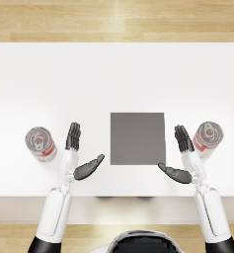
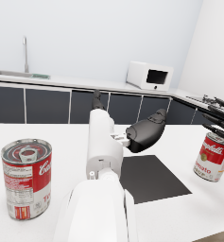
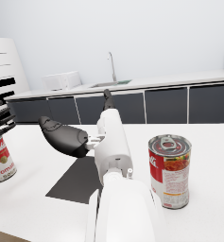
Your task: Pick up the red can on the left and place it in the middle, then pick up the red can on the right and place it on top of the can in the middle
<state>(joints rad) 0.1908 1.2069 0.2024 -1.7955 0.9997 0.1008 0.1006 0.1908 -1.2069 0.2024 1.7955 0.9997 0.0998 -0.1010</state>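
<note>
Two red cans stand upright on the white table [image 1: 113,74]. The left can [image 1: 40,144] [image 2: 26,177] is just outside my left hand [image 1: 79,150] [image 2: 132,127], which is open and apart from it. The right can [image 1: 208,138] [image 3: 170,170] stands beside my right hand [image 1: 181,155] [image 3: 75,132], also open and holding nothing. Between the hands lies a dark grey square mat [image 1: 137,138] [image 2: 151,177] [image 3: 75,182]. The left wrist view also shows the right can [image 2: 212,156], and the right wrist view the left can [image 3: 0,160].
The table's near edge [image 1: 113,197] runs just below the hands, with wooden floor [image 1: 113,20] beyond the far edge. In the wrist views a kitchen counter with dark cabinets [image 2: 42,104], a sink tap [image 2: 25,52] and a white microwave [image 2: 149,75] lines the back wall.
</note>
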